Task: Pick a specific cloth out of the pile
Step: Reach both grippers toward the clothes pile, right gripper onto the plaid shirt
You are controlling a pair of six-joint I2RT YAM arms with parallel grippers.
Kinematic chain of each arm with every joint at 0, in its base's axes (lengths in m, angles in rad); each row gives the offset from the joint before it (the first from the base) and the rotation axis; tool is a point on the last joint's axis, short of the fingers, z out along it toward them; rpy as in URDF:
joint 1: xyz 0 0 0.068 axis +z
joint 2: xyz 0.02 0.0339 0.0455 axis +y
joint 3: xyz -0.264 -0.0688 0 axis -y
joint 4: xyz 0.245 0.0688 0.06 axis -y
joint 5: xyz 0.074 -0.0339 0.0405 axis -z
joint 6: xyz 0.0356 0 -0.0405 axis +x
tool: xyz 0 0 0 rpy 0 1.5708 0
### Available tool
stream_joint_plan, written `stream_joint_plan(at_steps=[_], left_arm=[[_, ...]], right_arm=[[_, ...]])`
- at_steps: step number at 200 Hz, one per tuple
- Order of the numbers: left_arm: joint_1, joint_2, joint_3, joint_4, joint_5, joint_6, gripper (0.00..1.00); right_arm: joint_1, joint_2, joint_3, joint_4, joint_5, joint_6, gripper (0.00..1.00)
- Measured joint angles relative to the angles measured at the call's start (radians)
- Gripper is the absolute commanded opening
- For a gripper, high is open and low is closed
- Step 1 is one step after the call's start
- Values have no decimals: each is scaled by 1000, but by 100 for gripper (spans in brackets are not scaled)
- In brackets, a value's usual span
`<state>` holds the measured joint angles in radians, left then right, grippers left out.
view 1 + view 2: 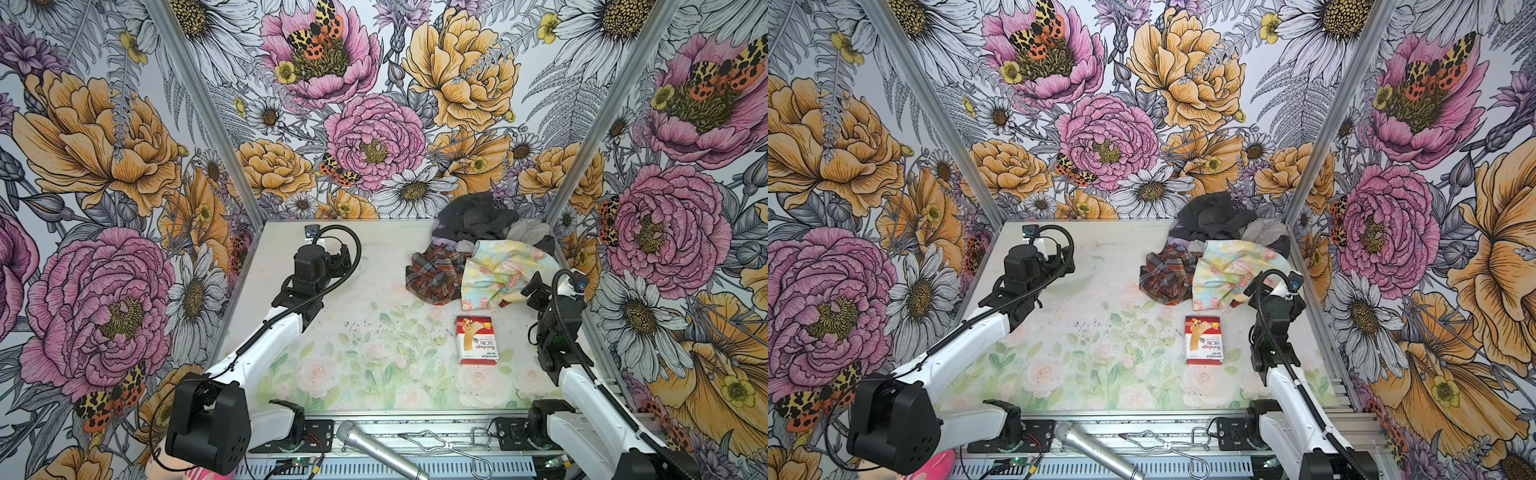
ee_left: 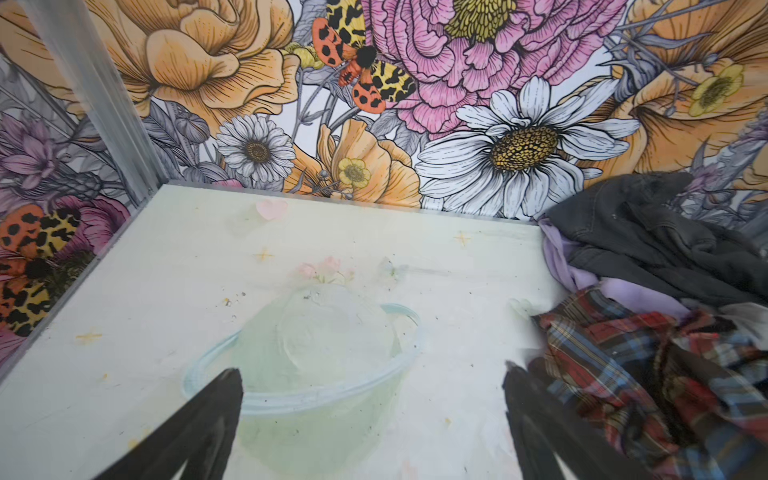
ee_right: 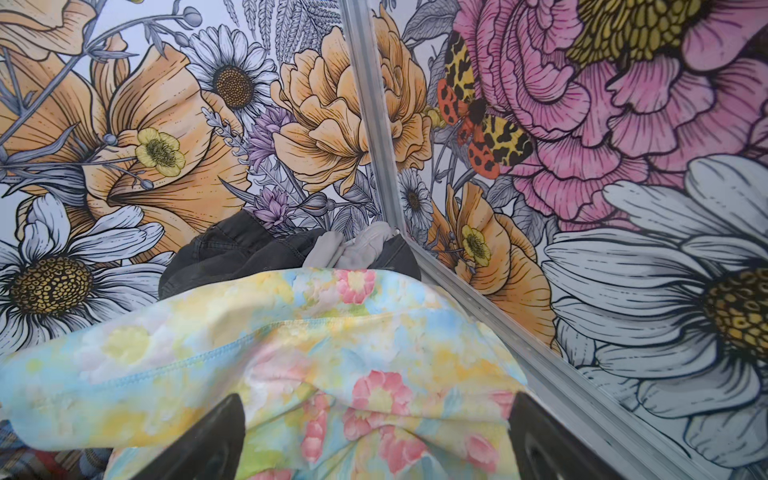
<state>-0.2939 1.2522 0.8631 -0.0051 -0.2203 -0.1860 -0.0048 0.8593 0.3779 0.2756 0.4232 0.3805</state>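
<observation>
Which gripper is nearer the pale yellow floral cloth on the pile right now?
Right. The right gripper hovers open over the near edge of the pale yellow floral cloth. The left gripper is open above the table, to the left of the brown-red plaid cloth.

plaid cloth point(image 1: 436, 276): crumpled, on table | touching left edge of pile point(image 1: 478, 220), far right corner
</observation>
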Motion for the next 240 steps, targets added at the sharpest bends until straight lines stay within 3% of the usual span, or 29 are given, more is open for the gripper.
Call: stream_joint_plan(at_steps=[49,121,171,240], left_arm=[[-48,84,80,-101,150,-92,99],[-148,153,124,-175,282,-171,99],[-144,171,127,-199,320,-209,99],[-44,171,127,-195,373,-270,99]], right_arm=[[67,57,208,-300,29,116,100],[408,305,502,-468,124,161,98],[557,526,674,-491,120,150,94],[641,674,780,-563,87,158,88]])
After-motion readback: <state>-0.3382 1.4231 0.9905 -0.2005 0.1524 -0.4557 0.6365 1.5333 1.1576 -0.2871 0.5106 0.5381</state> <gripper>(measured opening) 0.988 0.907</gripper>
